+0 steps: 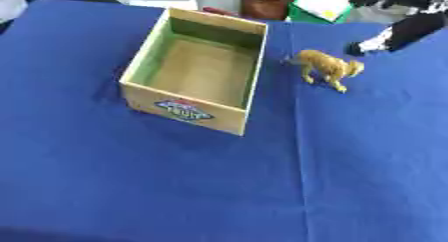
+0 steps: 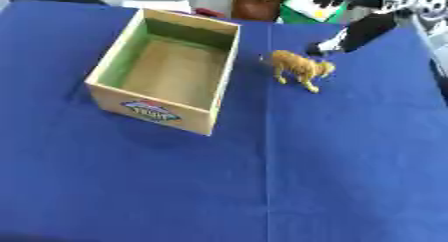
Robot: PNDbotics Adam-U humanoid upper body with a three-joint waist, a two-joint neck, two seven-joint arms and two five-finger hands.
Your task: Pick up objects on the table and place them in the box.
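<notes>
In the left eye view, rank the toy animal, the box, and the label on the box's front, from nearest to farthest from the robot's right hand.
From the right hand, upper right:
1. Toy animal, just below-left of the hand.
2. Box, to the left, centre.
3. Label, on the box's near front wall.

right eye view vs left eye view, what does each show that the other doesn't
Only the right eye view shows the table's right edge and more of the robot's right arm. Only the left eye view shows more blue cloth to the left of the box. Both share the open, empty box, the yellow toy animal standing right of it, and the right hand just beyond the toy, not touching it.
</notes>
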